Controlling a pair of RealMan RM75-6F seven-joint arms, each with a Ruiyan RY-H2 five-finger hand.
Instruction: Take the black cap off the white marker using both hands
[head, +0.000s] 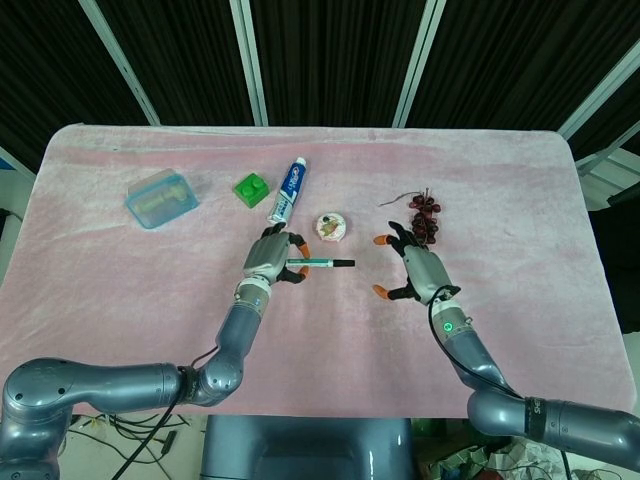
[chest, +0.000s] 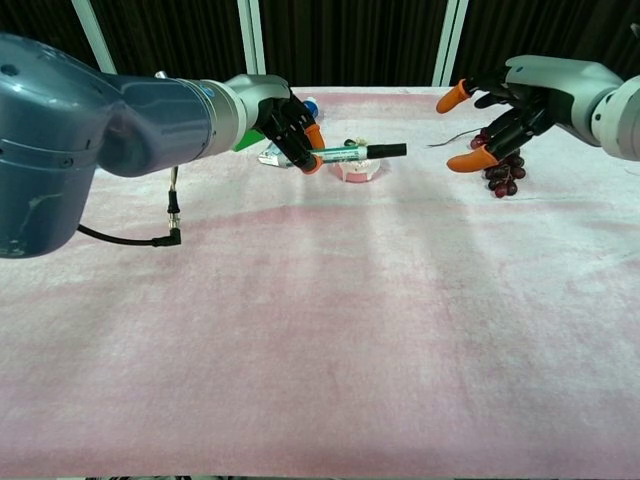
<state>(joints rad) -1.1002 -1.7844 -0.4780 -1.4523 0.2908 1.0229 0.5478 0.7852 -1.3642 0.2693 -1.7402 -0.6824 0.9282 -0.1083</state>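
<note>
My left hand (head: 272, 256) (chest: 288, 128) holds the white marker (head: 312, 263) (chest: 345, 153) level above the pink cloth. Its black cap (head: 341, 264) (chest: 390, 150) points right, toward my right hand. My right hand (head: 412, 270) (chest: 505, 110) hovers to the right of the cap with orange-tipped fingers spread and nothing in it. A small gap separates it from the cap.
A bunch of dark grapes (head: 425, 215) (chest: 503, 168) lies just behind my right hand. A small round toy cake sits behind the marker, with a toothpaste tube (head: 287, 190), a green block (head: 250, 189) and a blue box (head: 161, 198) further left.
</note>
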